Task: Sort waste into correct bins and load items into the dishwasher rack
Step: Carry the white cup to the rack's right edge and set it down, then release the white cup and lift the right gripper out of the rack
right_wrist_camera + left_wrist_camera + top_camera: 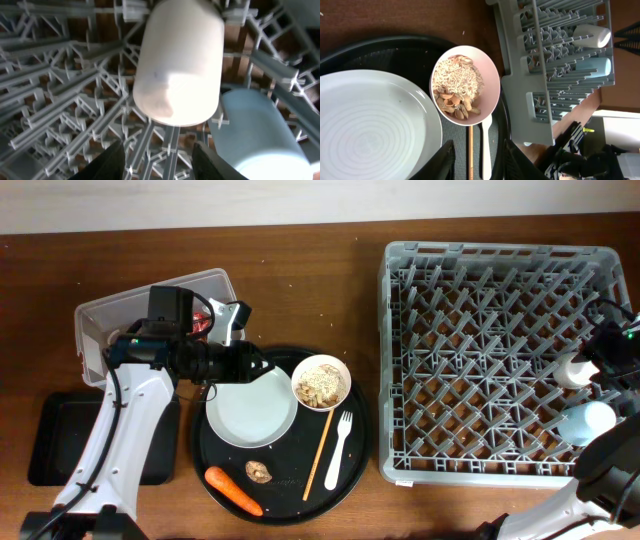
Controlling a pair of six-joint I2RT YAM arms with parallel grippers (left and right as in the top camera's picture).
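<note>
Shallow black tray sits far left on the desk, apparently bare. Clear tub is placed just behind it, with the red wrapper inside. The rest of the tub is covered by the left arm, and no crumpled paper can be made out.

Left tool is held over the far rim of the white plate. Its jaws are parted and nothing is gripped. Pink bowl is found straight ahead of this tool, to its right overhead, and is filled with food scraps. It touches or overlaps the plate edge. This is judged the likely next target, with the left arm much the nearer one.

On the round black tray, the carrot and brown lump are seen below the plate. Wooden stick and white fork lie side by side, long axes running from the bowl toward the tray's front edge.

Dishwasher rack fills the right side. White cup and light-blue cup are laid on their sides by its right wall. Right tool is part open and empty, with the white cup just beyond its tips. The right arm is cut off by the frame edge.
</note>
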